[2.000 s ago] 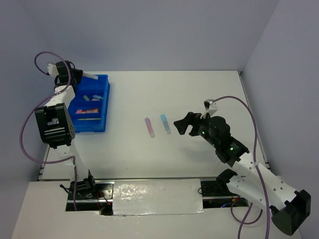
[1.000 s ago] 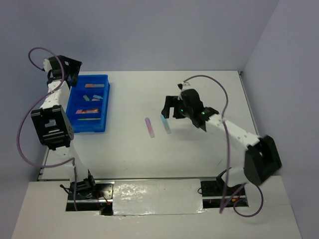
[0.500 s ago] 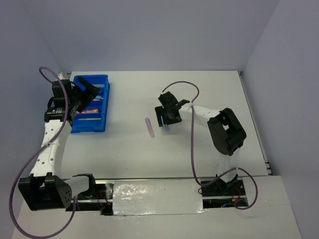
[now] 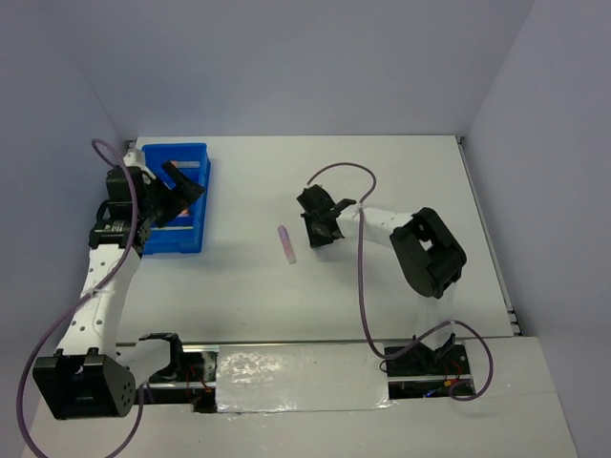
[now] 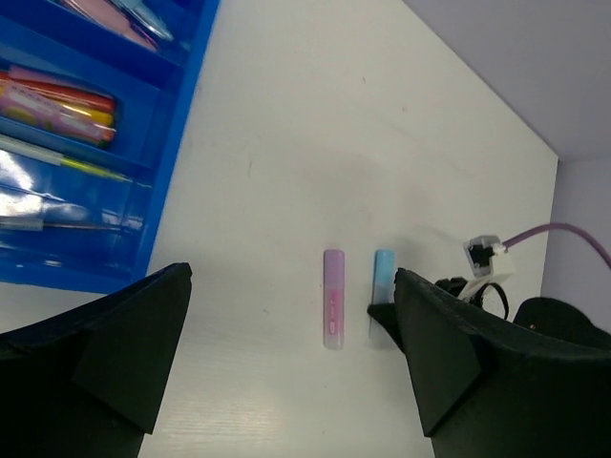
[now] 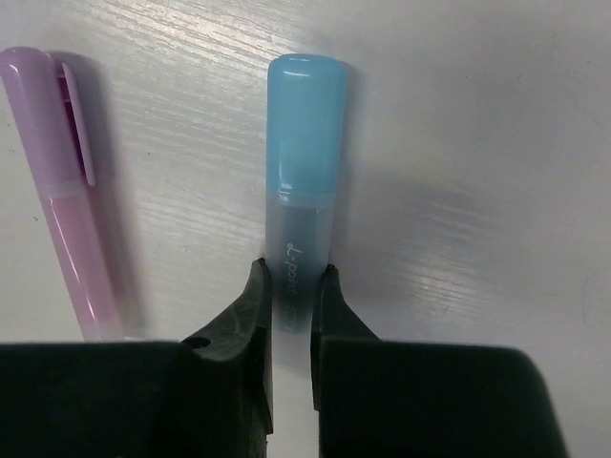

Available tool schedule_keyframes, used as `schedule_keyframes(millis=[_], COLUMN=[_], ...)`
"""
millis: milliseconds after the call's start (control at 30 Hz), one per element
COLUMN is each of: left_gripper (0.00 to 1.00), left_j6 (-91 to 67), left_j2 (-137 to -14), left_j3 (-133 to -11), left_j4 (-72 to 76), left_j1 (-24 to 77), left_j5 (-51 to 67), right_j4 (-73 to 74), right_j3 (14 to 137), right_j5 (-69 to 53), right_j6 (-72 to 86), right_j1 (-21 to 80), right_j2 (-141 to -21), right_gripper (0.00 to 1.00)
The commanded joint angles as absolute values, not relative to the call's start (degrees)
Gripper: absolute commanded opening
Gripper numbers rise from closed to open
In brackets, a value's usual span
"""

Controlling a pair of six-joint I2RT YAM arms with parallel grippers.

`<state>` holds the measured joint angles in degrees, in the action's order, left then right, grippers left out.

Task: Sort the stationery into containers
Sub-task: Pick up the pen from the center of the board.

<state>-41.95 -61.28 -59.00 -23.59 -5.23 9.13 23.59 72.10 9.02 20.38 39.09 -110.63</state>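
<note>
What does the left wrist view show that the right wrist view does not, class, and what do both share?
Left wrist only: the blue tray holding pens, and the open left claw. Right wrist only: the lettering on the light blue marker's clear barrel. Both: the right claw at that marker, which lies beside the pink marker on the white table.

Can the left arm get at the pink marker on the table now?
Probably yes. The pink capped marker lies bare on the white table, with nothing between it and the open left claw. The right claw grips the light blue marker alongside, leaving little room.
</note>
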Motion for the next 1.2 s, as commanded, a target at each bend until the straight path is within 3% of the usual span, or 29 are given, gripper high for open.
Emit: schedule_keyframes(millis=[0, 200, 333, 667, 800, 867, 900, 1000, 1067, 1100, 1167], left_gripper=[0.99, 0.99, 0.98, 0.91, 0.83, 0.67, 0.52, 0.25, 0.18, 0.07, 0.0], left_j6=[-40.96, -42.1, -44.47, -48.6, -50.8, -50.45, -50.01, -50.01, -50.1, -49.66, -48.09], left_j2=[-61.78, -68.9, -72.42, -76.81, -78.4, -79.01, -79.27, -80.59, -81.82, -82.09, -82.53], left_j3=[-56.52, -55.81, -56.51, -56.61, -56.25, -56.42, -56.6, -57.04, -57.22, -58.09, -60.02], left_j4=[-18.38, -5.65, -0.53, 9.65, 12.21, 12.22, 11.69, 11.51, 11.86, 11.26, 5.93], left_j1=[-0.03, 14.56, 18.8, 22.32, 22.85, 23.46, 23.73, 23.82, 23.82, 23.82, 23.03], left_j5=[13.97, 23.19, 25.05, 31.45, 34.18, 34.19, 33.93, 34.62, 35.59, 35.51, 30.96], right_j4=[22.69, 13.55, 6.78, 3.34, 4.66, 4.57, 4.57, 4.4, 3.87, 3.87, 4.83], right_j3=[66.81, 59.51, 54.51, 55.27, 57.47, 58.01, 58.79, 60.55, 61.43, 62.48, 62.49], right_j5=[6.94, 7.75, 3.52, -1.32, -1.32, -1.06, -0.97, -0.97, -1.23, -1.84, -1.41], right_j6=[22.67, 26.89, 27.68, 26.72, 26.63, 26.72, 26.63, 26.46, 26.11, 25.67, 25.4], right_j1=[39.02, 39.28, 41.83, 46.4, 46.85, 46.85, 46.85, 46.85, 46.76, 46.58, 45.88], right_j2=[-110.32, -91.96, -79.75, -72.07, -72.95, -73.21, -73.65, -75.4, -76.55, -77.6, -77.87], right_gripper=[0.0, 0.0, 0.0, 0.0, 0.0, 0.0, 0.0, 0.0, 0.0, 0.0, 0.25])
